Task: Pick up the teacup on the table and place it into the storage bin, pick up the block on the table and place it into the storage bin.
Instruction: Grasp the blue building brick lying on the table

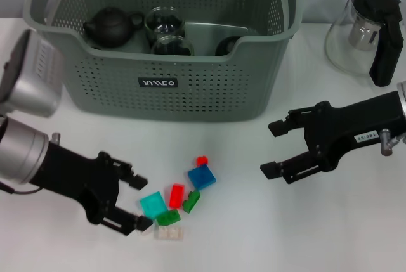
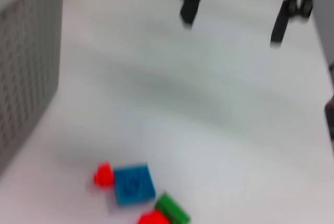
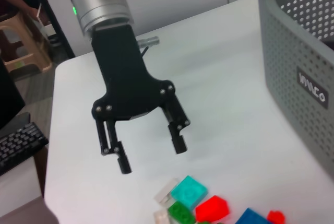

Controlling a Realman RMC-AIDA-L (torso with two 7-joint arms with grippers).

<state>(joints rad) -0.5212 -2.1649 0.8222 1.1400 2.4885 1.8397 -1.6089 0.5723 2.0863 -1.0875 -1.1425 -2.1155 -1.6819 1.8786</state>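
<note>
Your left gripper (image 1: 141,202) spread wide, empty, just left of the blocks (image 1: 179,197). Right gripper (image 1: 274,148) released, empty. Storage bin (image 1: 190,88) label unreadable.

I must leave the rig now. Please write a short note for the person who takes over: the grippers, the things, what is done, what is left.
Left gripper: open, empty, low over the table beside the turquoise block.
Right gripper: open, empty, hovering over bare table right of the blocks.
Storage bin: at the back of the table; holds a dark teapot and glass cups.
No teacup is visible on the table, so that part looks done.
Left: the blocks, among them a blue block and a red block, all lie on the table.
</note>
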